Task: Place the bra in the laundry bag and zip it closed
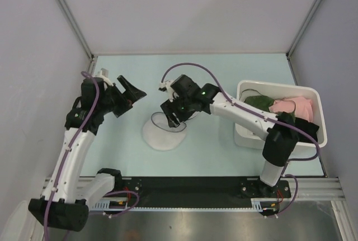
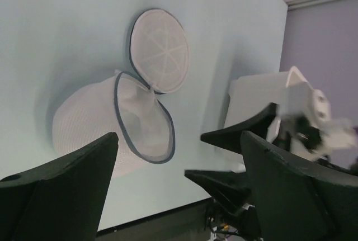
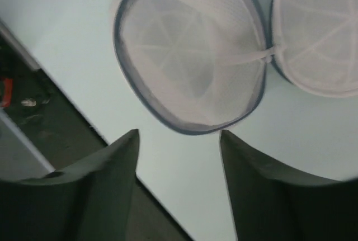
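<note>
Two arms work over a pale table (image 1: 224,73). At the centre of the top view the laundry bag (image 1: 161,136) lies unzipped, and the wrist views show its round mesh lid (image 2: 160,50) folded back beside the dark-rimmed mouth. The right gripper (image 1: 173,119) hovers over the bag's upper edge, fingers (image 3: 84,190) spread wide with nothing between them. The left gripper (image 1: 133,98), left of centre and clear of the bag, is likewise spread and empty. The bra (image 1: 256,101) lies in a white bin (image 1: 279,84) at the right, touching a pink garment (image 1: 293,107), with a black garment (image 1: 306,126) on the bin's lower rim.
</note>
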You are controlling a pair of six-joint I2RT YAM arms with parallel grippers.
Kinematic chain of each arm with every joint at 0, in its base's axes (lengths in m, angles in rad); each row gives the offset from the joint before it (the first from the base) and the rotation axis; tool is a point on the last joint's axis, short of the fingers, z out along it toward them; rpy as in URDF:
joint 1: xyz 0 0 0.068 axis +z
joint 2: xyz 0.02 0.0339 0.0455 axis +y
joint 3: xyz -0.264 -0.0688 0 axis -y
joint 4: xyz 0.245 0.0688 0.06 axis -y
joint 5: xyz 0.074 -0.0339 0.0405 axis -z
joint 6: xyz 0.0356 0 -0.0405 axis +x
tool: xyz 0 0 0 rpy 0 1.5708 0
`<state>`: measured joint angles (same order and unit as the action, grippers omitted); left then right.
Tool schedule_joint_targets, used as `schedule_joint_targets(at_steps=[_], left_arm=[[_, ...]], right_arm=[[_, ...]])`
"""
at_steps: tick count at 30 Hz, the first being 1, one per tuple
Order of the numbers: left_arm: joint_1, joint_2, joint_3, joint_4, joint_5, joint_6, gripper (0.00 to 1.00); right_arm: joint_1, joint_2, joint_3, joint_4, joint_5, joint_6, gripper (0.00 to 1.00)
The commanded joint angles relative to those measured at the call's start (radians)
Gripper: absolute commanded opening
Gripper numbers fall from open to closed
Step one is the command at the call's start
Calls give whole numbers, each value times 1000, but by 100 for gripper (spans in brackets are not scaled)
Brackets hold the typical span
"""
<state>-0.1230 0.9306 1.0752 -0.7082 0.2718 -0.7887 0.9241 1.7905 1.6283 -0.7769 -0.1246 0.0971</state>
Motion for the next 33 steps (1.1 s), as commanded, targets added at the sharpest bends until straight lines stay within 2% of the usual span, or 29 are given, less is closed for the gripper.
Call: schedule_joint_targets(at_steps=[1, 3, 4, 5, 7, 8, 11, 12, 13, 16, 20, 24, 26, 33], left_arm=[[-13, 56, -35, -5, 84, -12, 96], [-61, 95, -40, -20, 86, 22, 95], [-84, 109, -44, -31, 64, 25, 95], [-140, 120, -46, -45, 50, 17, 95], [-206, 126, -47, -43, -14, -1, 94], [-268, 126, -43, -43, -47, -10, 94], [-338, 126, -26, -43, -117, -9, 94], [-346, 140, -21, -50, -118, -4, 94], [-351, 148, -9, -60, -121, -1, 93], [-377, 163, -6, -96, -140, 17, 94], [-382, 171, -43, -118, -134, 16, 99], [-382, 223, -49, -132, -137, 28, 100], [-382, 243, -38, -125, -134, 39, 99], [-374, 381, -31, -108, -115, 111, 98]], right_arm=[[-136, -132, -60, 57, -268, 158, 76], [-230, -167, -68, 73, -280, 235, 81], [-322, -204, -68, 71, -224, 278, 87], [-361, -223, -61, 64, -186, 358, 89], [-427, -278, -50, 30, -75, 388, 99], [-471, -290, -42, 2, -11, 406, 100], [-548, -336, -42, -114, 315, 450, 100], [-571, -342, -71, -145, 464, 510, 100], [-596, -348, -96, -194, 500, 529, 100], [-743, -361, -195, -203, 451, 532, 100], [-824, -362, -324, -127, 415, 455, 99], [-831, -373, -448, 6, 369, 382, 86], [-826, -379, -513, 105, 347, 343, 76], [-797, -295, -559, 252, 372, 265, 80]])
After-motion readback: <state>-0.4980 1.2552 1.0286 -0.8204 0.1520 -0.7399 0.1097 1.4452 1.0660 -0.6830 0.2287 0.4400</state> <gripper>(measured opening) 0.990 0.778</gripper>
